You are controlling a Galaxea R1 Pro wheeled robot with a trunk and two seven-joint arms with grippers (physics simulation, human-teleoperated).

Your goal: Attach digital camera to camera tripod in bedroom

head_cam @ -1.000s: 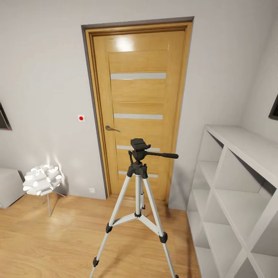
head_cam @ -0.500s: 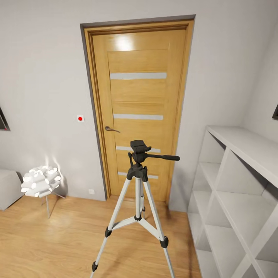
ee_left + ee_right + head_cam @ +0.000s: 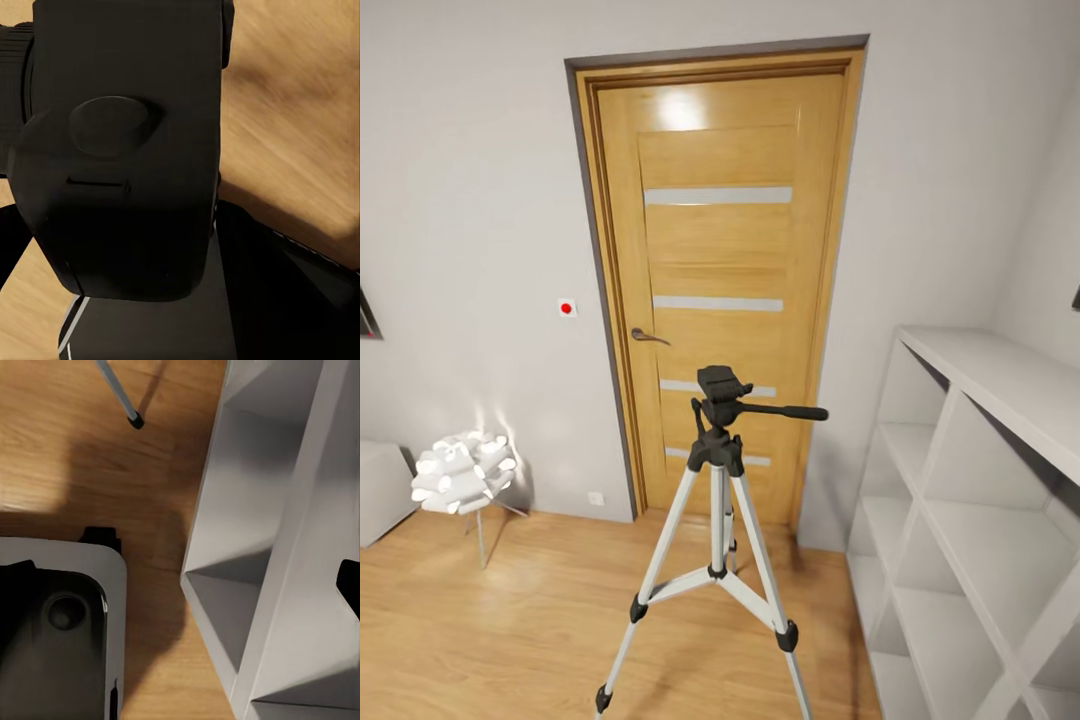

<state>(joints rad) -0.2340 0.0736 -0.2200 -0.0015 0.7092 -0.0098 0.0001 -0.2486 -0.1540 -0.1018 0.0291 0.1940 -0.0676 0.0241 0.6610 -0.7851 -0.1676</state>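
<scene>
The camera tripod (image 3: 718, 480) stands on the wood floor in front of the oak door, silver legs spread, black head and pan handle (image 3: 780, 411) pointing right. Nothing sits on its head plate. In the left wrist view the digital camera (image 3: 127, 150), a matte black box with a rounded hump, is very close and sits between the dark fingers (image 3: 262, 285) of my left gripper. One tripod foot (image 3: 135, 420) shows in the right wrist view, with one black fingertip (image 3: 349, 585) of my right gripper at the picture's edge and nothing held.
The bedroom's oak door (image 3: 715, 250) is closed behind the tripod. White cube shelving (image 3: 970, 480) runs along the right wall, close to my right arm (image 3: 277, 510). A white ball lamp (image 3: 458, 470) stands at the left. My base (image 3: 67, 622) is on the floor.
The whole head view has shifted slightly, so the camera moved a little closer to the tripod. The tripod, door, lamp and shelving have stayed put.
</scene>
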